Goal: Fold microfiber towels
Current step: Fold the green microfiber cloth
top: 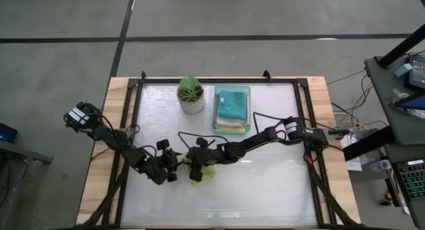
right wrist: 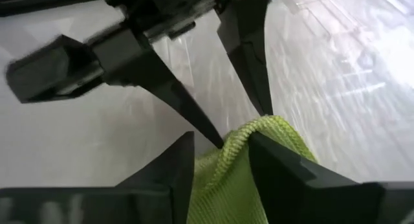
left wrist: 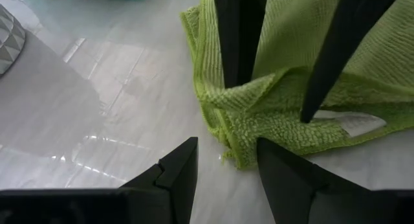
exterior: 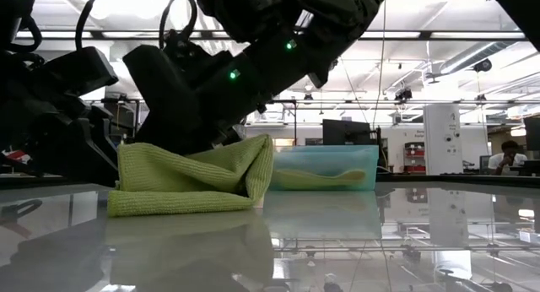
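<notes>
A glossy white table [top: 265, 183] under workshop lights, with a potted plant [top: 191, 94] and a mint-green tray [top: 232, 108] of stacked towels at its far side. The lime green towel [exterior: 194, 178] lies bunched and half doubled over right below my fingers. My right gripper [right wrist: 221, 156] stands over it with jaws parted, a raised fold of the cloth between the fingertips but not pinched, as far as I can see. My left gripper [left wrist: 226, 162] sits just beside the towel's near corner, jaws apart and holding nothing. I judge this fold is mid-way: one layer is turned over, but untidily. Next I should pin one edge with the left and draw the loose edge flat across with the right.
</notes>
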Robot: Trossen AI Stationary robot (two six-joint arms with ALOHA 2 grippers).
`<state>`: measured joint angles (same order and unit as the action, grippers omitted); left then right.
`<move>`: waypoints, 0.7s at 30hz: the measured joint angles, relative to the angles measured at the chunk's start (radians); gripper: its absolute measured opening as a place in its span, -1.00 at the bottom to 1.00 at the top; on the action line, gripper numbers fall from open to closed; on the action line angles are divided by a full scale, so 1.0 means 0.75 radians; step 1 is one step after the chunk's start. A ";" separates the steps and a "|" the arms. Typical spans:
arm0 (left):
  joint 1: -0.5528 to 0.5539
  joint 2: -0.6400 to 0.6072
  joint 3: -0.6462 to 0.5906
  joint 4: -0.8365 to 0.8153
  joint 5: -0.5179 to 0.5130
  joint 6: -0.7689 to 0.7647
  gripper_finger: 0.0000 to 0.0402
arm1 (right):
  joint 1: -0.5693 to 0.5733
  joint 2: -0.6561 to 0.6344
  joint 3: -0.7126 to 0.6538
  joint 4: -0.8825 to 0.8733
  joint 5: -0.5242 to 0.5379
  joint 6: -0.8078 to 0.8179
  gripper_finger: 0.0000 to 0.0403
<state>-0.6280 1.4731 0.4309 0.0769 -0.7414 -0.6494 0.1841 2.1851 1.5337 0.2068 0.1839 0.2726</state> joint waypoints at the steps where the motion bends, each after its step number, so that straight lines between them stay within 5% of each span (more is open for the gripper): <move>1: 0.000 0.000 0.000 0.000 0.000 0.000 -0.28 | 0.000 -0.003 0.000 -0.001 0.000 -0.005 -0.31; 21: 0.000 0.000 0.001 -0.004 -0.001 0.001 -0.28 | 0.001 -0.120 -0.001 -0.124 -0.082 0.002 -0.27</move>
<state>-0.6279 1.4731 0.4316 0.0738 -0.7422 -0.6489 0.1851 2.0953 1.5330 0.1139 0.1226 0.2738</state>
